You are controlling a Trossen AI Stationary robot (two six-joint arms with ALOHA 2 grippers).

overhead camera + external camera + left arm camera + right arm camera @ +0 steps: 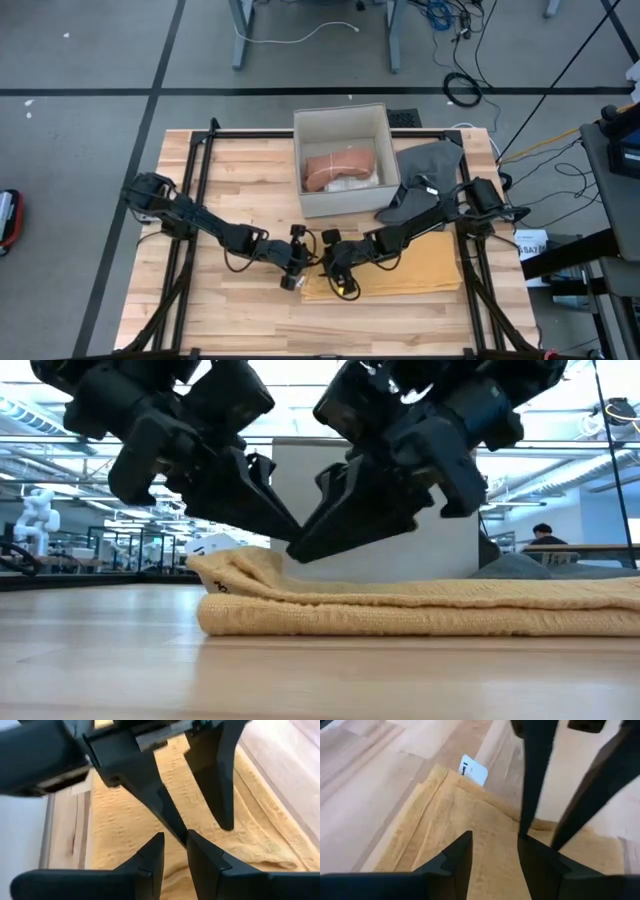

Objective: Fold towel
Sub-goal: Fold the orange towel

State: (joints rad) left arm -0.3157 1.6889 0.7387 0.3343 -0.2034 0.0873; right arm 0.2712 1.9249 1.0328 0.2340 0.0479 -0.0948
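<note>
Both grippers, left gripper [297,262] and right gripper [338,272], hover part-open, seemingly empty, over the towel [400,270]; closing together, their fingers might collide.

Wooden counter [220,300], light planks, black frame rails along both sides and the far edge.

Open white box [341,160] at 12 o'clock on the counter, touching the far rail. Inside: a pinkish-tan folded cloth [338,167] over something white.

Grey cloth [432,160] crumpled at 2 o'clock, just beside the box's right wall.

White printed label [530,243] off the counter's edge at 3 o'clock.

Grey floor beyond: black cables [462,85] at 1 o'clock, white cable [300,38] at 12 o'clock.

Low view: seated person [544,536] far off in the room, 3 o'clock.
</note>
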